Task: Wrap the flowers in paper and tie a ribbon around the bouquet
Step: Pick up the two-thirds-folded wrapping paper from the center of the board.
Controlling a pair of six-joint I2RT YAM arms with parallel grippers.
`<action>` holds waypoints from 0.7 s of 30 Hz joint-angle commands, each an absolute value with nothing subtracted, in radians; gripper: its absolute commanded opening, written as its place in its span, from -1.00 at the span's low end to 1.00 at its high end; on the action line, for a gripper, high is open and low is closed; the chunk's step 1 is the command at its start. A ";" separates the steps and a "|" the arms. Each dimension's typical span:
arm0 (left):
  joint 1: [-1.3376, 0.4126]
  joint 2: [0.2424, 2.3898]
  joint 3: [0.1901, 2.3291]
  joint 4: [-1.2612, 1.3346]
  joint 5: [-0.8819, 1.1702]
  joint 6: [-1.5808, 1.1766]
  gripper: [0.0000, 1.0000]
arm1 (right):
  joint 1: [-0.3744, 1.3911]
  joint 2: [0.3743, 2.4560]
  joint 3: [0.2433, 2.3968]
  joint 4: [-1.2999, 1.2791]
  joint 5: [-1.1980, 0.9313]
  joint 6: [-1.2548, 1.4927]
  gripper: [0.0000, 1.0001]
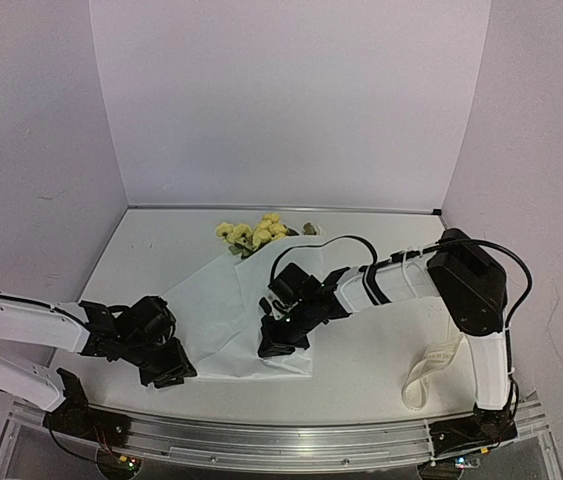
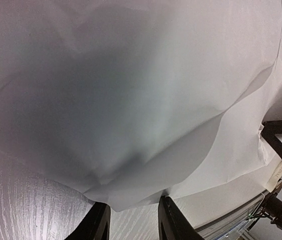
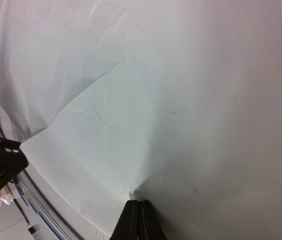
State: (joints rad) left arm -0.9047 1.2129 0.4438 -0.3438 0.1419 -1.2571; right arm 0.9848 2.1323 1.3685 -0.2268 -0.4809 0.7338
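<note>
The white paper (image 1: pixel 226 315) lies folded on the table, and the yellow flowers (image 1: pixel 251 232) stick out past its far end while their stems are hidden under it. My left gripper (image 1: pixel 168 368) is at the paper's near left corner. In the left wrist view it (image 2: pixel 133 207) stands open, with the paper (image 2: pixel 146 100) edge drooping between the fingertips. My right gripper (image 1: pixel 279 343) rests on the sheet's near right part. Its jaws (image 3: pixel 137 204) are shut, pinching a pucker of paper (image 3: pixel 130 125). The cream ribbon (image 1: pixel 434 372) lies at the near right.
Pale walls close in the table on three sides. A metal rail (image 1: pixel 281 440) runs along the near edge and carries both arm bases. The right arm's black cable (image 1: pixel 341 240) arcs over the table behind the gripper.
</note>
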 commanded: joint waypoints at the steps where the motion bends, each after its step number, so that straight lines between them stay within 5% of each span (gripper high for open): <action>1: -0.906 1.237 0.481 -0.383 0.074 -1.276 -0.38 | 0.992 2.174 1.382 -0.245 -0.407 0.731 -1.00; 14: -0.905 1.213 0.495 -0.419 0.011 -1.287 -0.99 | 0.995 2.176 1.384 -0.246 -0.383 0.732 -1.00; 21: -0.905 1.159 0.509 -0.412 -0.060 -1.256 -1.00 | 1.001 2.174 1.390 -0.254 -0.367 0.712 -1.00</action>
State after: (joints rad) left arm -0.9047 1.1991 0.4665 -0.4000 0.0082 -1.2818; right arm 0.9935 2.1410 1.3802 -0.2040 -0.4365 0.7336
